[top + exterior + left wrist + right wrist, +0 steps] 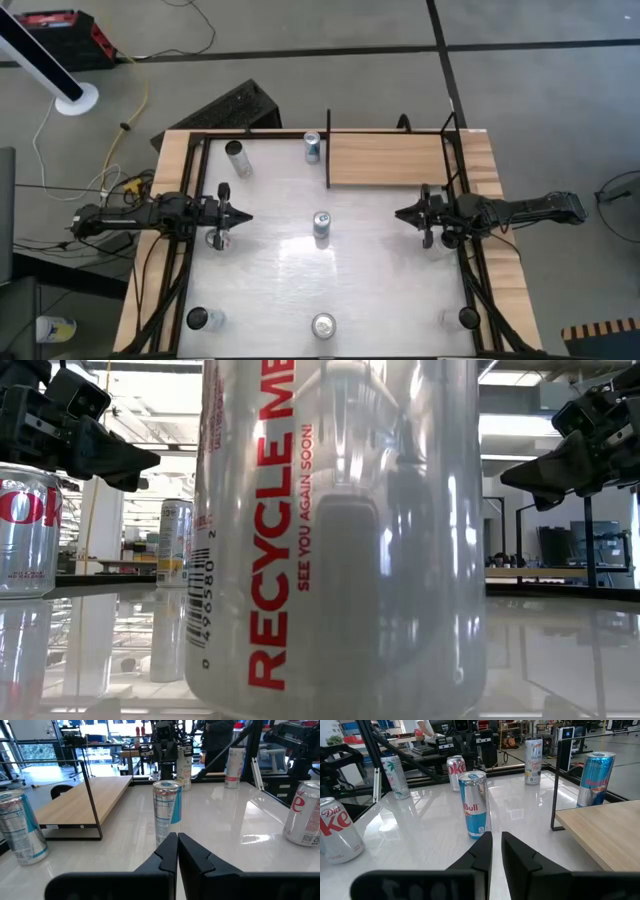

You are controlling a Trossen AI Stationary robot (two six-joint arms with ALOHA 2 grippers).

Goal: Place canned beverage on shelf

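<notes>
Basically both end effectors, left [244, 216] and right [400, 213], hang closed and empty, aimed at the central Red Bull can [321, 227] standing on the worktop [380, 290], with the shelf [385, 160] unloaded nearby.

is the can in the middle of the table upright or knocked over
Upright. The middle can shows its round top in the high view, and the right wrist view shows it standing on its base on the white table, touching nothing else.

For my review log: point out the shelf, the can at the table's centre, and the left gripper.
shelf [385, 160]: high view, middle of its wooden board.
centre can [321, 227]: high view, its top.
left gripper [245, 217]: high view, at its closed fingertips.
</notes>
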